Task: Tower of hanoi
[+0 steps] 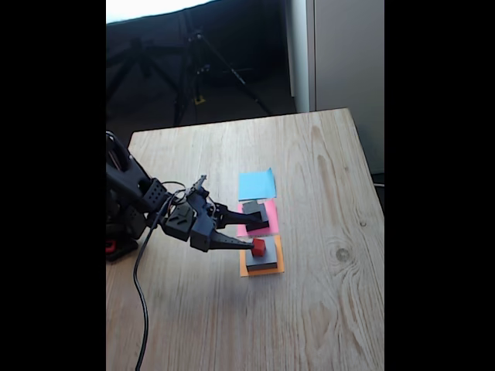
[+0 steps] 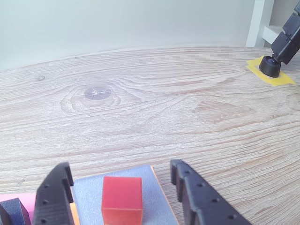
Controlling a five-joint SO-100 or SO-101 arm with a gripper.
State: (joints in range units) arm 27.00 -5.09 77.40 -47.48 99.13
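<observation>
The step in hand looks like picking the red cube off the grey block, and done well it means lowering straight, keeping the cube centred between the fingers, and closing gently so the grey block underneath does not shift.

On the worktop (image 1: 325, 309), the grey block (image 2: 89, 194) lies directly under the pincer (image 2: 123, 180), on the orange square (image 1: 263, 270). A black block (image 1: 256, 217) sits just beside the pincer on the pink square (image 1: 270, 220). The red cube (image 2: 122, 199) stands on the grey block, midway between the fingers, touching neither. The pincer is wide open and holds nothing.
</observation>
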